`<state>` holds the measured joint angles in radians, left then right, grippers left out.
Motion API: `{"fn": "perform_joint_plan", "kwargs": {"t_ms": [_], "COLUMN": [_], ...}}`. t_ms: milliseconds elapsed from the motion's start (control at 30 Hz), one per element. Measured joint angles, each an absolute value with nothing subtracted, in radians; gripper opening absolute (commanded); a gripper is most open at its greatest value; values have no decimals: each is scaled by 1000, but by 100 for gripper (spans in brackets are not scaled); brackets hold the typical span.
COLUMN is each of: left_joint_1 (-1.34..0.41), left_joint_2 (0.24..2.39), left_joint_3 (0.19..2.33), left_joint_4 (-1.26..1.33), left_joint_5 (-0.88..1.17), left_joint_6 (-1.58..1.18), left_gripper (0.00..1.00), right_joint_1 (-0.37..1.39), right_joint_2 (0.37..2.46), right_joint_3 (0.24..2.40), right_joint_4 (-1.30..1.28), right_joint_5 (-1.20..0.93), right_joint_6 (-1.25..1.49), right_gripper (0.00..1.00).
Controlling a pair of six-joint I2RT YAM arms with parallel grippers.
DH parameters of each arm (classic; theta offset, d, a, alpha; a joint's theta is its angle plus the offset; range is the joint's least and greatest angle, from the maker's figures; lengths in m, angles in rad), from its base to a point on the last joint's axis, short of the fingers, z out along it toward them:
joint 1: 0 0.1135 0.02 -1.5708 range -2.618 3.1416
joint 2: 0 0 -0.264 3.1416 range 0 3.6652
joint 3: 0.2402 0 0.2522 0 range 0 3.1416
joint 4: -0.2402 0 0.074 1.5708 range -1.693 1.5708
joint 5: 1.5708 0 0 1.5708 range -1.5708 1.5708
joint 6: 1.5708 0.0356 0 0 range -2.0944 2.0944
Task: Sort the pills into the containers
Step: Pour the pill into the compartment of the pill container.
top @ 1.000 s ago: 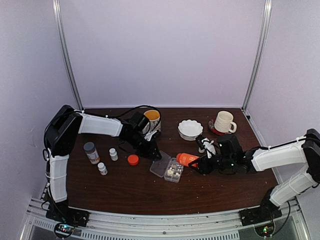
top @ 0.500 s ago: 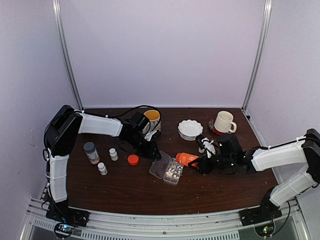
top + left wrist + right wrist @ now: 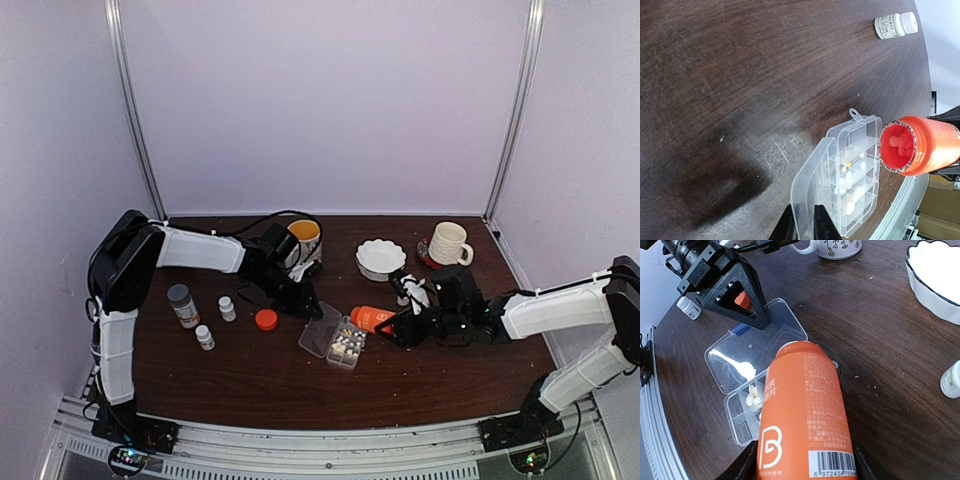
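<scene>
The clear organizer box point(image 3: 346, 348) lies open at mid-table, with whitish pills point(image 3: 755, 397) in some compartments point(image 3: 855, 165). My left gripper point(image 3: 304, 305) is shut on the edge of its raised clear lid point(image 3: 807, 200), which shows between the gripper's point(image 3: 803, 229) fingertips. My right gripper point(image 3: 396, 328) is shut on an uncapped orange bottle point(image 3: 805, 410), held tilted with its mouth point(image 3: 897, 147) over the box's right edge. Whitish pills show inside the mouth. The right gripper point(image 3: 802, 475) is in plain view from above.
A red cap point(image 3: 265, 319), a grey-capped bottle point(image 3: 183, 305) and two small white bottles point(image 3: 227, 308) point(image 3: 204, 337) stand to the left. A white bowl point(image 3: 381, 258), a cream mug point(image 3: 448, 244), a yellow-lined mug point(image 3: 305, 240) and another white bottle point(image 3: 405, 290) are at the back.
My right gripper has kept the orange bottle in place by the box. The left gripper keeps its hold on the lid.
</scene>
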<state>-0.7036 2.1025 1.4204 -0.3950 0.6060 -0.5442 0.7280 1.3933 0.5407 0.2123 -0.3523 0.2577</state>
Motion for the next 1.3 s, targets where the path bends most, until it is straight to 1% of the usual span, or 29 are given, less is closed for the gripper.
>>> {"fn": "perform_joint_plan", "kwargs": {"t_ms": [667, 1300], "left_joint_1": [-704, -704], "left_joint_2": [2103, 2103], "left_joint_3": [1424, 1430], "left_joint_4": [-399, -417], "left_joint_5": [607, 607], "left_joint_6": [-539, -536], "left_gripper": [14, 14], "right_joint_1": [728, 728], "right_joint_2": [1395, 1395], "right_joint_3": [599, 601], "right_joint_4": [134, 131], "right_joint_5": [-352, -352], "right_joint_6": [235, 236], "right_gripper": [0, 0]}}
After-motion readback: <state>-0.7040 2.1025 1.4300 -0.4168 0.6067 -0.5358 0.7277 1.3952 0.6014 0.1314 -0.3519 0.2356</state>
